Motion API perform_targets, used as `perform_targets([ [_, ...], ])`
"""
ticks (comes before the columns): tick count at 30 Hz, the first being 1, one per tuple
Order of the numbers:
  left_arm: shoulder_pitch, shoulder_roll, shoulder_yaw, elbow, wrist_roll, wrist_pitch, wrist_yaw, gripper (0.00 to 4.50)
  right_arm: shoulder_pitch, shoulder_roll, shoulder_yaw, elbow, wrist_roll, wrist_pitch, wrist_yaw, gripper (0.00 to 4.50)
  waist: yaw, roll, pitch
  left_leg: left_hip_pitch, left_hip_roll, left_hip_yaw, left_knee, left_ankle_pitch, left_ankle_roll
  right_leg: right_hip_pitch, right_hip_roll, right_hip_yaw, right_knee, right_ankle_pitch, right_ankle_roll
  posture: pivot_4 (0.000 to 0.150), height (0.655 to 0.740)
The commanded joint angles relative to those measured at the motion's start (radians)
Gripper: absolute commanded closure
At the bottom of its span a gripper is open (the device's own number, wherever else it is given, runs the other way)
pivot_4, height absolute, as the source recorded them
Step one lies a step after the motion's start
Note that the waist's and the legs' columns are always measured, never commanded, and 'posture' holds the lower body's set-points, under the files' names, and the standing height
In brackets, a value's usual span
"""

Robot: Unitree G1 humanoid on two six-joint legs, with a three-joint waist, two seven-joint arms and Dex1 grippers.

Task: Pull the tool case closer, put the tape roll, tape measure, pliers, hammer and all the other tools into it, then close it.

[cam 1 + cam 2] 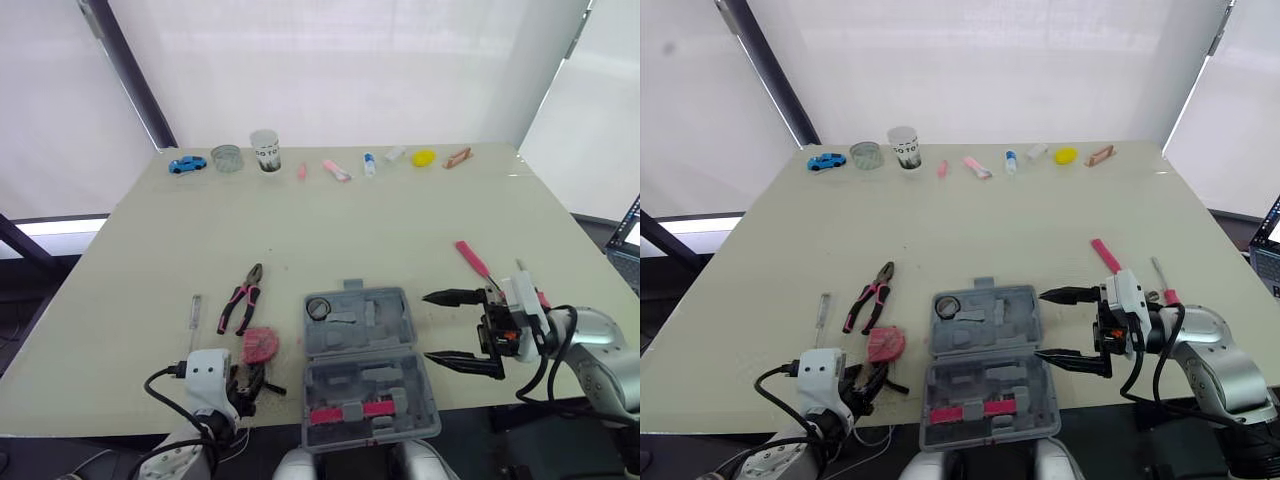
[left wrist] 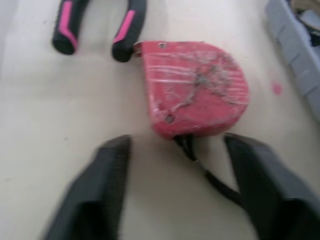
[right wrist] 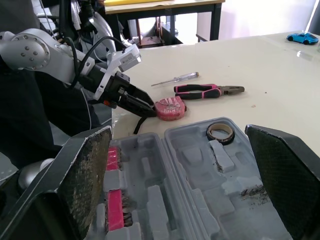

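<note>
Tool case: open, near bench edge, tape roll inside.
Tape measure: just left of case.
Left pincer: spread, empty, just short of it.
Right pincer: wide, empty.
Risk: tape measure rounded, may squirt from pinch.

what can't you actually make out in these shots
- Pink-handled tool: near end hidden behind the right gripper in the eye views, so I cannot tell if it is the hammer.
- Pliers: jaws cut off by the picture's edge, left wrist view.
- Far row of small items: too small to identify, eye views.
- Pink pieces in the case: too small to identify, eye views.
</note>
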Motion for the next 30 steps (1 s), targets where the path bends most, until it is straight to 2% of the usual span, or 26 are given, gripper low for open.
perform_targets([
  [1, 0.032, 0.004, -0.016, -0.008, -0.008, 0.025, -0.026, 3.61, 0.004, -0.013, -0.012, -0.033, 0.013, -0.004, 0.005, 0.0, 0.0, 0.0, 0.0, 0.0, 0.0, 0.0, 0.0, 0.0, 0.0, 0.0, 0.0, 0.0, 0.0, 0.0, 0.0, 0.15, 0.74],
  [3, 0.049, 0.018, -0.012, -0.016, -0.016, 0.029, -0.047, 4.44, 0.006, -0.012, -0.012, -0.034, 0.013, -0.006, 0.005, 0.0, -0.001, 0.0, 0.0, 0.0, 0.0, 0.0, 0.0, 0.0, 0.0, 0.0, 0.0, 0.0, 0.0, 0.0, 0.0, 0.15, 0.74],
  [14, 0.177, 0.119, 0.063, -0.073, -0.069, 0.036, -0.186, 4.44, 0.052, -0.002, -0.006, -0.1, 0.017, -0.009, -0.018, 0.0, -0.001, 0.0, 0.0, 0.0, 0.0, 0.0, 0.0, 0.0, 0.0, 0.0, 0.0, 0.0, 0.0, -0.002, -0.002, 0.15, 0.74],
  [21, 0.195, 0.153, 0.104, -0.086, -0.096, 0.043, -0.225, 4.44, 0.064, 0.018, 0.006, -0.153, 0.036, 0.008, -0.05, 0.0, -0.001, 0.0, 0.0, 0.0, 0.001, -0.001, 0.0, 0.0, 0.0, 0.0, 0.0, -0.001, 0.0, -0.004, 0.0, 0.15, 0.74],
  [25, 0.221, 0.168, 0.179, -0.131, -0.156, 0.044, -0.263, 3.48, 0.065, 0.032, 0.02, -0.174, 0.039, 0.016, -0.072, 0.0, -0.001, -0.001, 0.0, 0.0, 0.001, -0.001, 0.0, 0.0, 0.0, 0.0, 0.0, -0.001, 0.0, -0.003, 0.0, 0.15, 0.74],
  [26, 0.225, 0.173, 0.192, -0.137, -0.175, 0.041, -0.28, 2.83, 0.066, 0.034, 0.022, -0.173, 0.038, 0.014, -0.074, 0.0, 0.0, -0.001, 0.0, 0.0, 0.002, -0.001, 0.0, 0.0, 0.0, 0.0, 0.0, -0.001, 0.0, -0.003, 0.0, 0.15, 0.74],
  [28, 0.237, 0.197, 0.218, -0.15, -0.198, 0.018, -0.329, 2.07, 0.066, 0.041, 0.028, -0.17, 0.035, 0.009, -0.079, 0.0, 0.002, -0.002, 0.001, 0.0, 0.002, -0.001, 0.0, 0.0, 0.0, 0.0, 0.0, -0.001, 0.0, -0.003, 0.0, 0.15, 0.74],
  [30, 0.251, 0.232, 0.249, -0.157, -0.215, -0.003, -0.389, 1.11, 0.063, 0.046, 0.032, -0.167, 0.034, 0.005, -0.084, 0.0, 0.003, -0.004, 0.001, 0.0, 0.001, -0.001, 0.0, 0.0, 0.0, 0.0, 0.0, -0.002, 0.0, -0.004, 0.0, 0.15, 0.74],
])
